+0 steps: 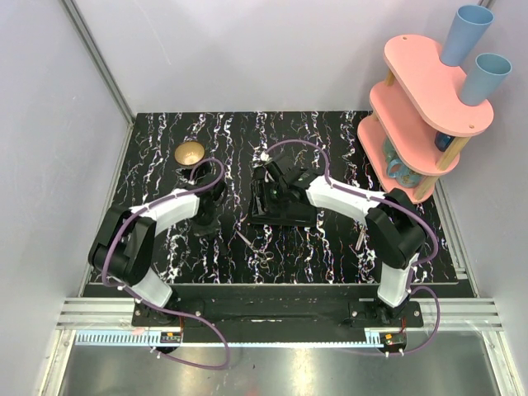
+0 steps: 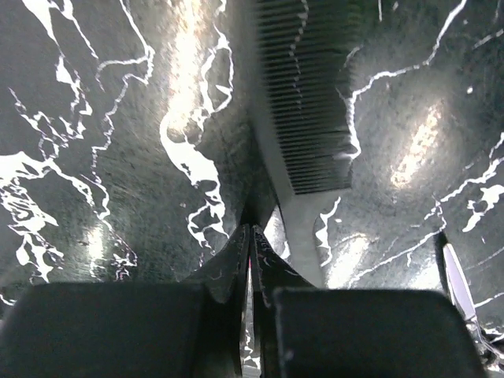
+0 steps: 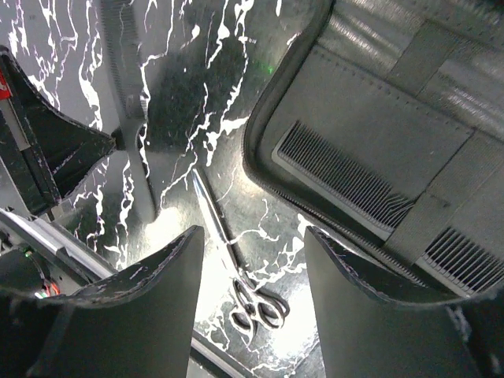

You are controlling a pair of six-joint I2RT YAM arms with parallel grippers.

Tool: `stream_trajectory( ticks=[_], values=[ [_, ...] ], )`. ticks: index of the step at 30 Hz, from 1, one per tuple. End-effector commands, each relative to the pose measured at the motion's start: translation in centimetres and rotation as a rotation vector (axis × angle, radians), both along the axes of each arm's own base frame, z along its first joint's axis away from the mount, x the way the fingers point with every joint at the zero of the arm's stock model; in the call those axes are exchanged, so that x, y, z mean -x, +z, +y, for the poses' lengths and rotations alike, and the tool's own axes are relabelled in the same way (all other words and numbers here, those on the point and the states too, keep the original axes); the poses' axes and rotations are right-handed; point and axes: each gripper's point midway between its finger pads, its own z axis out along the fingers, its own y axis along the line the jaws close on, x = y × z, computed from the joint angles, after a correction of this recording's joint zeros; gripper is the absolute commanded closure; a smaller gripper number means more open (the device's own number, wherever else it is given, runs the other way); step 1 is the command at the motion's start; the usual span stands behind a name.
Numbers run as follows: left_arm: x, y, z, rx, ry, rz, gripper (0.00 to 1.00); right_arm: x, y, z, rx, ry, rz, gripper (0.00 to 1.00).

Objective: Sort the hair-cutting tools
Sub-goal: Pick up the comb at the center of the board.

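One pair of slim silvery scissors [image 3: 236,264] [image 1: 254,247] lies flat on the marbled table, blades pointing away from its looped handles. My right gripper [image 3: 253,232] [image 1: 276,186] hangs open above them, beside the black case [image 3: 378,142] [image 1: 285,208], with nothing between its fingers. My left gripper [image 2: 250,228] [image 1: 206,224] is down at the table, jaws shut. Its tips rest against the spine edge of a grey comb [image 2: 303,102] [image 3: 126,94]. I cannot tell whether they pinch it. A scissor blade [image 2: 457,276] shows at the right edge of the left wrist view.
The open case holds dark combs [image 3: 346,177] in its pockets. A brass bowl [image 1: 190,152] sits at the back left. A pink tiered shelf [image 1: 425,107] with blue cups [image 1: 464,33] stands at the back right. A slim pale item [image 1: 360,238] lies by the right arm.
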Motion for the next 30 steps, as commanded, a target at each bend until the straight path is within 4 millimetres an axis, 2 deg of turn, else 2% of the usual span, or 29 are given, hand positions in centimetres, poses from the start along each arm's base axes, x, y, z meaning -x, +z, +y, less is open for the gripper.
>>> stream_trajectory(
  ticks=[1,5,9,13,17,20,22,30],
  values=[
    [3.0,-1.8,-1.2,0.045,0.023,0.096,0.97,2.0,0.7,1.1,-0.021,0.056,0.010,0.38],
    [2.6,-1.6,-2.9,0.107,-0.006,0.069,0.97,2.8,0.3,1.6,0.015,0.086,-0.010,0.38],
    [1.6,-1.3,-2.9,0.100,-0.025,0.045,0.97,3.7,0.0,2.5,0.041,0.147,-0.050,0.38],
    [0.9,0.7,-1.1,0.074,0.007,-0.007,0.95,4.2,-0.6,4.5,0.058,0.245,-0.129,0.37],
    [0.4,2.3,2.9,0.069,0.111,-0.045,0.93,4.0,-1.1,6.3,0.089,0.334,-0.205,0.35],
    [-0.4,3.8,5.0,0.062,0.148,-0.089,0.92,4.0,-1.1,8.2,0.095,0.403,-0.254,0.32],
    [-0.9,4.6,5.8,0.058,0.150,-0.111,0.89,4.1,-1.5,9.3,0.110,0.447,-0.283,0.31],
    [-2.5,6.3,9.0,0.074,0.245,-0.189,0.73,3.1,-4.1,10.7,0.226,0.540,-0.327,0.30]
  ],
)
